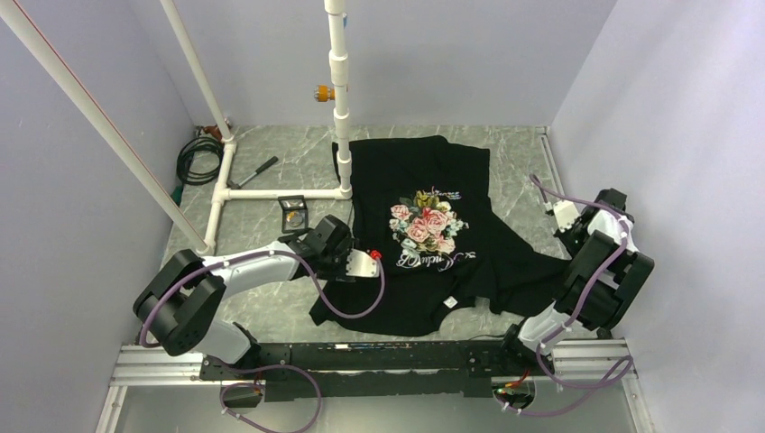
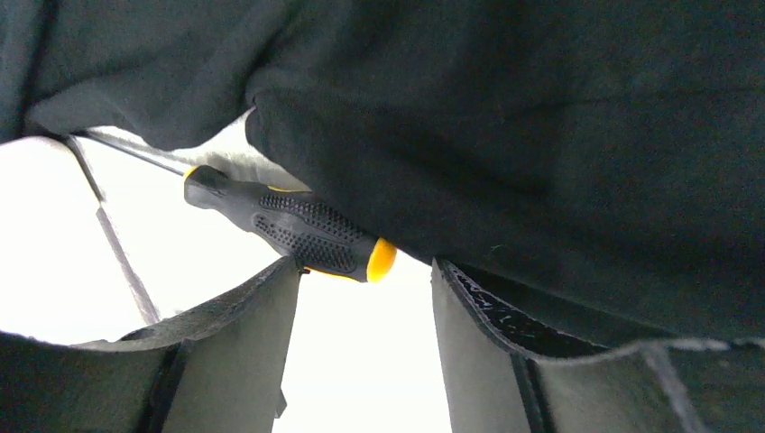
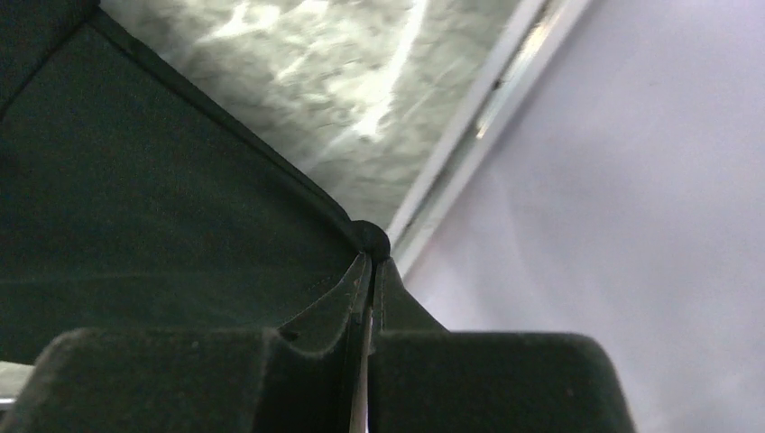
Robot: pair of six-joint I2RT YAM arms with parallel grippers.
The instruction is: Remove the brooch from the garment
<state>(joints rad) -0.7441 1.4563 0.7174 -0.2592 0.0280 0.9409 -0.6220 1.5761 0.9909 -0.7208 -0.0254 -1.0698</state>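
Our left gripper [image 2: 365, 307] at the garment [image 1: 424, 162], brooch unseen
Its jaws stand apart at the garment's edge on the worktop [image 1: 505, 153]; the right gripper [image 3: 370, 271] is pressed together. We cannot find the brooch in any view, so closing here risks pinching only cloth and dragging it.

Lettering on the black T-shirt [image 1: 406, 162]. Pale cursive script [image 1: 422, 260] runs beneath the rose print [image 1: 424, 221], and a shorter pale line [image 1: 447, 193] sits above it. Both are too small to read in the top view. Neither wrist view shows any legible text.
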